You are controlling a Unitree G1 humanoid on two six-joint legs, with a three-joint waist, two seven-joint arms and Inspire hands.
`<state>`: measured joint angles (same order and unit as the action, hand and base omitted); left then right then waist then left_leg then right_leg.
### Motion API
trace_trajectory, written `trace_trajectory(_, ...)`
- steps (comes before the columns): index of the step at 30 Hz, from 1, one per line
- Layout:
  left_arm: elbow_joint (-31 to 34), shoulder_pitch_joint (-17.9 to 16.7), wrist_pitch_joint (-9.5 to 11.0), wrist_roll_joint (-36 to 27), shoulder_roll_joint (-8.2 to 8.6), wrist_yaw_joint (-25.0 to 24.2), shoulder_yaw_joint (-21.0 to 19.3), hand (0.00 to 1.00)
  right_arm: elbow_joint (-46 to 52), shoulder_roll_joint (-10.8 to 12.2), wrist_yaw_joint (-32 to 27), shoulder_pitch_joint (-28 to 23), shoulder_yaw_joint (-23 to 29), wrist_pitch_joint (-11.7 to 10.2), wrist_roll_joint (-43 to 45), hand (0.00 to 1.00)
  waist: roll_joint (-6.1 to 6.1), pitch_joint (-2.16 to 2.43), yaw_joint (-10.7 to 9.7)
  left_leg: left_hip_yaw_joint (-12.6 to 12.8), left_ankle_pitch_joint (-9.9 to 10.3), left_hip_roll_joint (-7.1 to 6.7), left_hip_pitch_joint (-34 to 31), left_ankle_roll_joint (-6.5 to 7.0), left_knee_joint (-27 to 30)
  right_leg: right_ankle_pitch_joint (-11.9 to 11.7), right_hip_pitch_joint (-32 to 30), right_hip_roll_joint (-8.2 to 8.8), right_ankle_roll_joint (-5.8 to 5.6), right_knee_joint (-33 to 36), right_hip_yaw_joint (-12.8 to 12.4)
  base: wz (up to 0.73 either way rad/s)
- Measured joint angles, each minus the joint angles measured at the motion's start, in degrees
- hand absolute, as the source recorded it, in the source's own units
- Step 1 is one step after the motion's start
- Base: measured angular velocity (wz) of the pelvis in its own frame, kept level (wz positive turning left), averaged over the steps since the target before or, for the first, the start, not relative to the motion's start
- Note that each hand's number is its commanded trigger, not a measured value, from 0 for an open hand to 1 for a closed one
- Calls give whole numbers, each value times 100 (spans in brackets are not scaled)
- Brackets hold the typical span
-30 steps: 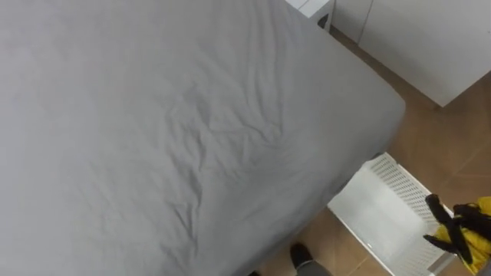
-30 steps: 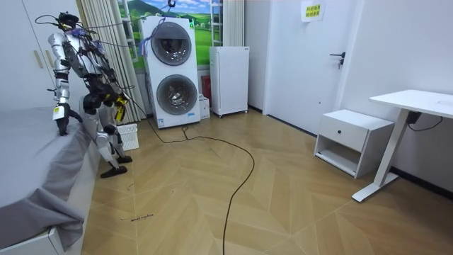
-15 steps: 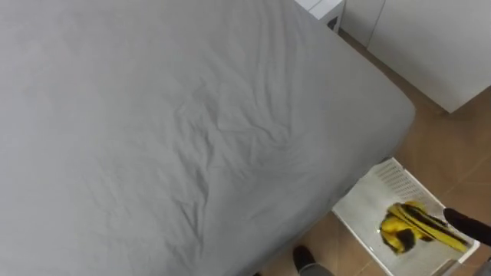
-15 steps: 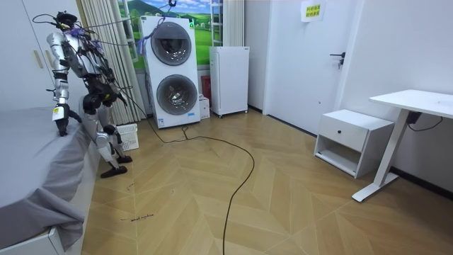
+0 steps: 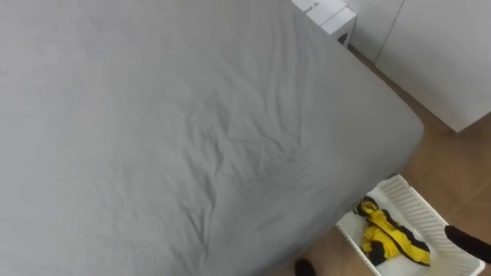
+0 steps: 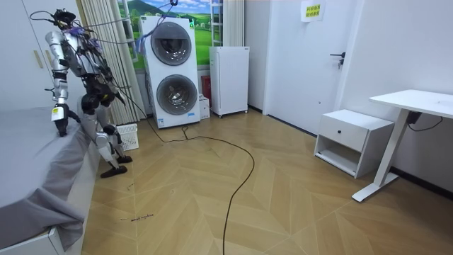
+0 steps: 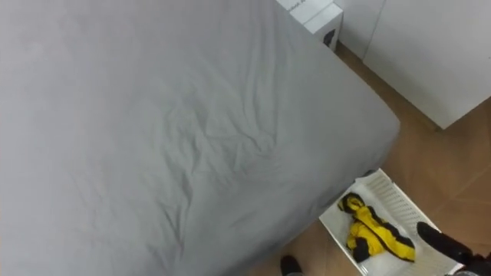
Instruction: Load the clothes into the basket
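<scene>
A yellow and black garment [image 5: 387,236] lies crumpled inside the white slatted basket [image 5: 413,201], which stands on the wooden floor at the corner of the bed. Above the basket's right side, at the view's lower right edge, my right hand [image 5: 468,244] shows as dark straight fingers, open and apart from the garment. The same garment [image 7: 372,232] and right hand [image 7: 441,241] appear in the right eye view. In the room view I stand beside the bed, and my left hand [image 6: 60,119] hangs down at the bed's edge.
A bed with a creased grey sheet [image 5: 192,138] takes up most of the eye views. White wardrobe doors [image 5: 445,54] and a small white cabinet [image 5: 330,11] stand beyond it. A stacked washer and dryer [image 6: 173,71] stands behind the basket [image 6: 127,134].
My right hand opened and let go of the yellow garment, which dropped into the basket. The hand has stayed about where it was. The eye view shifted a little.
</scene>
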<state>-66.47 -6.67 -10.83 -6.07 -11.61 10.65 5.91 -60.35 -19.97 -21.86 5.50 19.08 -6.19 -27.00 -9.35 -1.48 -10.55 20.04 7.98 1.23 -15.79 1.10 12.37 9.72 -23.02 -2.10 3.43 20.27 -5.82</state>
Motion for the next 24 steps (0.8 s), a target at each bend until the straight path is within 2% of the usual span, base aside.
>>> trace_trajectory(4, 72, -95, 45, 42, -145, 13, -47, 0, 0, 52, -29, -198, 8, -3, 0, 0, 136, 5, -3, -149, 0, 11, 286, 0, -114, -13, 399, 5, 7, -285, 196, 20)
trace_trajectory(6, 141, -153, 46, 198, -187, 30, -150, 0, -16, 160, 18, -326, -39, -5, -33, 0, 246, 32, 33, -178, 0, 17, 408, 0, -113, -15, 596, 7, 27, -378, 266, 23)
trace_trajectory(10, 171, -206, 46, 305, -257, 74, -253, 0, -214, 509, 366, -523, -169, 16, -66, 0, 407, 27, 58, -316, 1, 15, 824, -2, -215, -22, 1178, 22, 53, -675, 479, 26)
trace_trajectory(12, 173, -195, 50, 330, -253, 167, -361, 0, -232, 694, 543, -619, -362, 97, -107, 0, 489, 31, 135, -380, 1, 15, 965, -2, -260, -23, 1375, 31, 72, -775, 603, 26)
trace_trajectory(13, 180, -201, 107, 335, -249, 233, -408, 0, -265, 797, 719, -716, -494, 153, -177, 0, 547, 34, 174, -465, 1, 12, 1055, -2, -274, -30, 1527, 51, 86, -855, 747, 44)
trace_trajectory(15, 218, -200, 169, 447, -238, 286, -485, 0, -331, 899, 903, -824, -669, 231, -257, 0, 606, 73, 214, -519, 1, 0, 1104, -2, -281, -23, 1685, 57, 92, -960, 855, 45)
trace_trajectory(16, 317, -201, 182, 563, -198, 329, -599, 0, -391, 940, 1007, -831, -806, 259, -242, 0, 642, 78, 321, -533, 1, -3, 1130, -2, -284, -21, 1728, 72, 96, -966, 929, 28)
trace_trajectory(18, 345, -202, 243, 613, -59, 493, -782, 0, -597, 998, 1161, -771, -938, 261, -150, 0, 683, 75, 339, -643, 1, -27, 1194, -2, -291, -3, 1849, 104, 94, -993, 1077, 30)
trace_trajectory(19, 344, -212, 322, 636, 16, 580, -875, 0, -704, 1062, 1251, -748, -967, 264, -57, 0, 766, 56, 409, -644, 1, -41, 1259, -2, -307, 27, 1924, 113, 89, -991, 1105, 26)
trace_trajectory(20, 352, -217, 432, 635, 49, 641, -929, 0, -727, 1101, 1337, -797, -1125, 267, -14, 0, 811, 101, 528, -695, 1, -49, 1276, -2, -301, 38, 1966, 125, 93, -997, 1164, 37)
trace_trajectory(21, 357, -215, 540, 633, 62, 668, -928, 0, -765, 1133, 1420, -836, -1248, 288, 73, 0, 852, 98, 557, -810, 1, -69, 1312, -2, -303, 50, 2064, 134, 87, -1041, 1251, 35)
trace_trajectory(24, 359, -223, 701, 633, 119, 667, -929, 0, -877, 1151, 1628, -866, -1471, 398, 252, 0, 933, 104, 647, -855, 1, -110, 1443, -2, -304, 97, 2270, 174, 59, -1085, 1399, 37)
